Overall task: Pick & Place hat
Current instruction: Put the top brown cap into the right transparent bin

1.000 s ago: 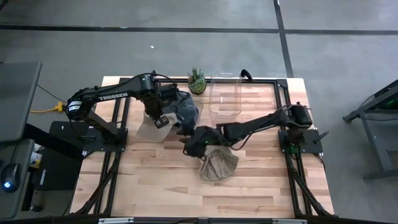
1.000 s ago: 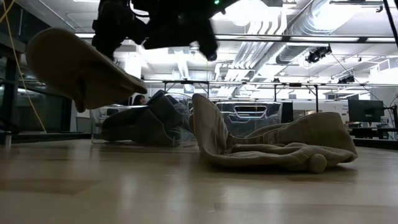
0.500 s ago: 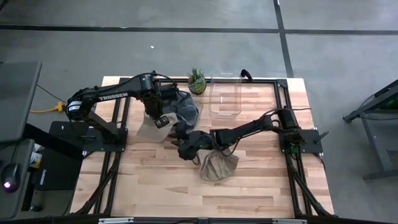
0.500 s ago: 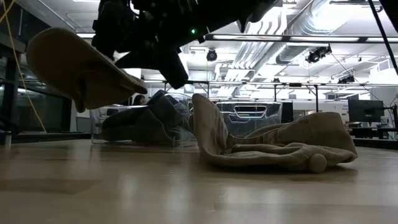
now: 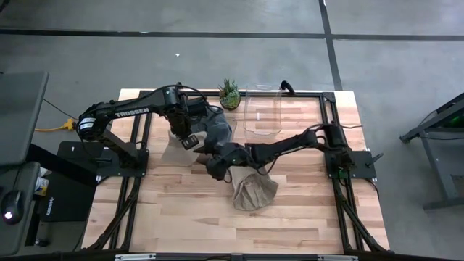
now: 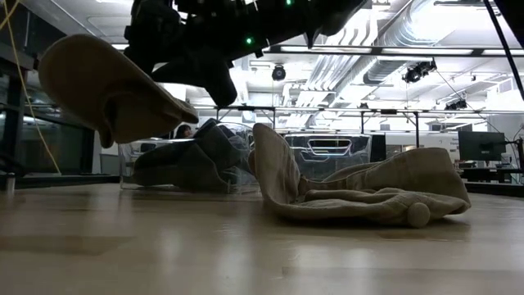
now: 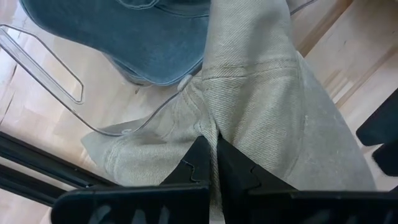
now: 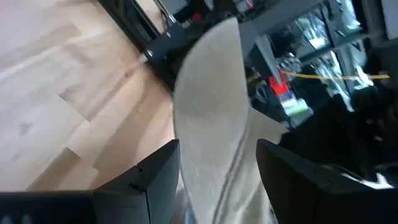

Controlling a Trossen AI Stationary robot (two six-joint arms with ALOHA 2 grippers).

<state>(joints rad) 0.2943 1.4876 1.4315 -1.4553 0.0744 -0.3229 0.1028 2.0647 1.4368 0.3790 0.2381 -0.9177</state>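
Note:
A beige hat (image 5: 172,152) hangs in the air at the table's far left, with my left gripper (image 5: 185,139) shut on it from above. My right gripper (image 8: 217,180) reaches in from the right, nearly level and open. Its fingers stand on either side of this hat's brim (image 8: 208,118). A second beige hat (image 5: 254,193) lies crumpled on the table's middle. A blue denim hat (image 5: 215,125) sits in a clear bin (image 7: 37,59) just beyond the held hat. My left gripper pinches a bunched fold of the beige hat's cloth (image 7: 214,121) between its two shut fingers, which point straight down. The hat hangs below them, tilted, clear of the table (image 6: 106,90). My right gripper: I cannot tell whether its fingers (image 8: 155,177) touch the brim between them.
A second clear bin (image 5: 262,110) stands at the far middle, next to a small potted plant (image 5: 230,93). Black frame rails (image 5: 330,145) run along the table's sides. The nearest quarter of the wooden table (image 5: 188,225) is bare.
My right gripper has come down and gone toward the table's left edge, up to the beige hat that my left gripper holds. That hat and the one on the table have kept their places.

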